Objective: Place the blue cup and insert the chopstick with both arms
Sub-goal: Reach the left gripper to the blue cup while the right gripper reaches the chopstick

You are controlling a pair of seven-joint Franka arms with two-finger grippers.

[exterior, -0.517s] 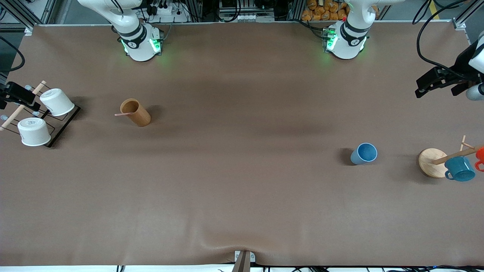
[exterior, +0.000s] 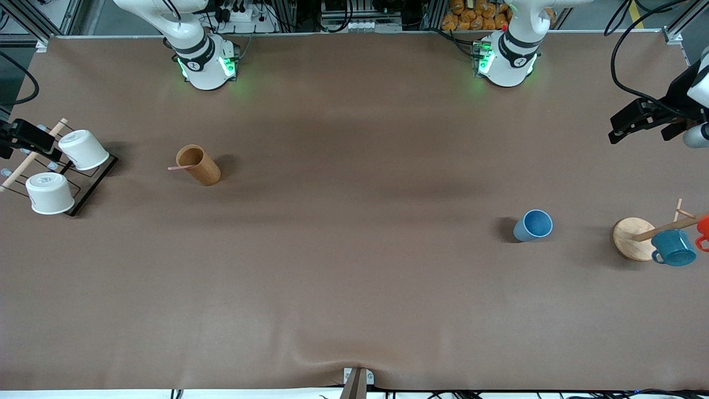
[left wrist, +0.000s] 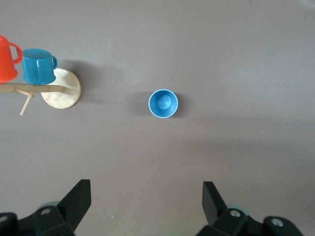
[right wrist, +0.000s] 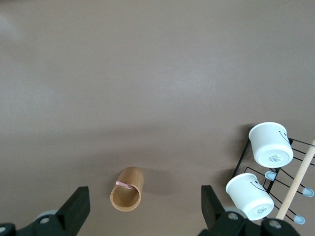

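The blue cup [exterior: 533, 225] stands upright and empty on the table toward the left arm's end; it also shows in the left wrist view [left wrist: 163, 103]. The pale-pink chopstick [exterior: 179, 167] rests in the brown cup [exterior: 198, 164] toward the right arm's end, its tip poking over the rim; it also shows in the right wrist view [right wrist: 124, 185]. My left gripper [exterior: 623, 126] hangs high over the table's edge at the left arm's end, open and empty [left wrist: 145, 196]. My right gripper [exterior: 25, 141] hangs over the white-cup rack, open and empty [right wrist: 145, 199].
A wooden mug tree on a round base [exterior: 631, 239] holds a teal mug [exterior: 674, 247] and an orange mug [exterior: 703, 230] beside the blue cup. A black wire rack [exterior: 91, 183] holds two white cups [exterior: 83, 149] at the right arm's end.
Both grippers have barely shifted. The cups and the chopstick have not moved.
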